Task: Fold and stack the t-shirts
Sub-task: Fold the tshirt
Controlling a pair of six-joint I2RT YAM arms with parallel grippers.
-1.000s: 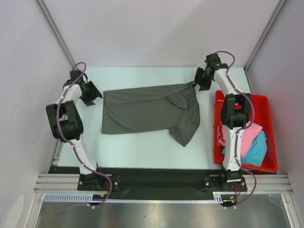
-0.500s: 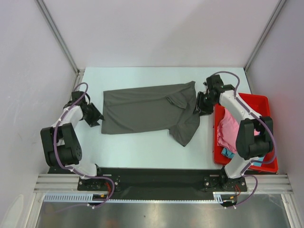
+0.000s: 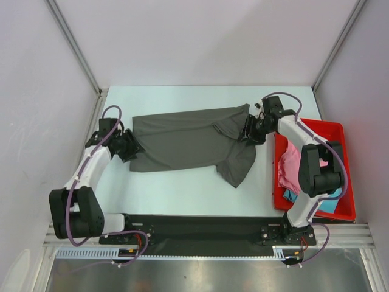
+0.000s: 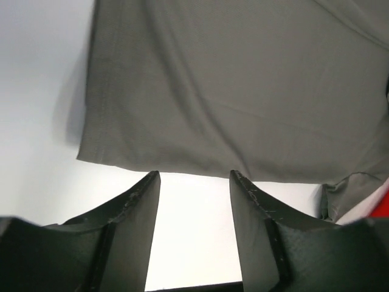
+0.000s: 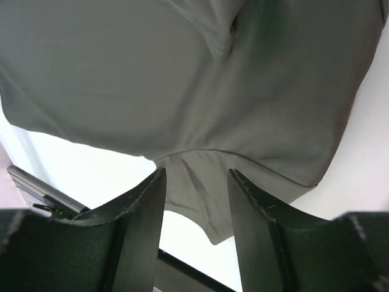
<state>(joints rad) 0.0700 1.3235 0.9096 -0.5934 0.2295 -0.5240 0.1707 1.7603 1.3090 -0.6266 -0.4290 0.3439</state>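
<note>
A large charcoal-grey t-shirt [image 3: 182, 143] lies spread flat in the middle of the table, one sleeve pointing toward the near edge. My left gripper [image 3: 129, 148] sits at its left hem, open; in the left wrist view the gripper [image 4: 194, 176] frames bare table, with the t-shirt's hem [image 4: 231, 91] just beyond the tips. My right gripper [image 3: 250, 131] hovers over the shirt's right edge, open; in the right wrist view the gripper [image 5: 194, 174] has the grey sleeve [image 5: 203, 194] below its gap, not pinched. A pink t-shirt [image 3: 290, 163] and a turquoise one [image 3: 289, 196] lie in the tray.
The red plastic tray [image 3: 340, 126] stands at the right edge of the table, partly covered by my right arm. Metal frame posts rise at the back corners, and a black strip runs along the near edge by the arm bases.
Both arms swung in from the far corners. The left gripper came over to the shirt's left hem; the right left the far right corner for the right edge. The shirt lies unchanged.
</note>
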